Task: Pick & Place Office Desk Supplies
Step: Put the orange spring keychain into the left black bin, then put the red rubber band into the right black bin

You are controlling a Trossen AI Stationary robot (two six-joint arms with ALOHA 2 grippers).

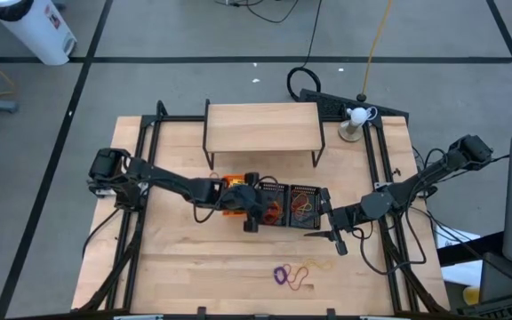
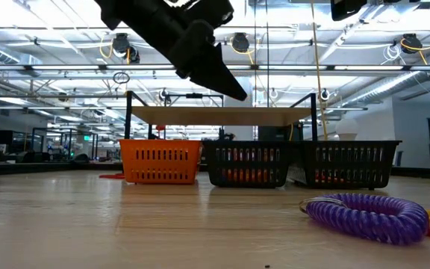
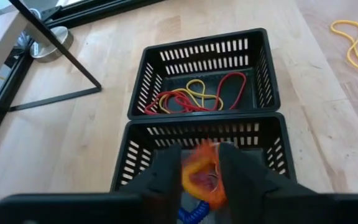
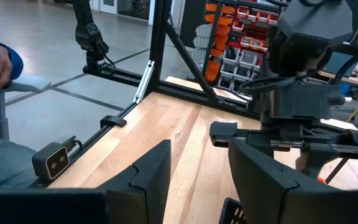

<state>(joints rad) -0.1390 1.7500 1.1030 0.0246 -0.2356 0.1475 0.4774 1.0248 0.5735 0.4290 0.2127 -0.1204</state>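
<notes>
i note: table pale matt wood; trays slotted black plastic; orange tray plastic; purple coil glossy.

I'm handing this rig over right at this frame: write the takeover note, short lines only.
Left gripper: above the middle black mesh tray, an orange coiled band between its fingers; whether it is gripped or being let go is unclear.
Right gripper: open, holds nothing, waiting beside the right black mesh tray.
Orange tray: at the left end of the tray row.
Done: red and yellow rubber bands lie in the right black tray.
Left: purple coiled band and thin loops on the table near its front edge.
</notes>
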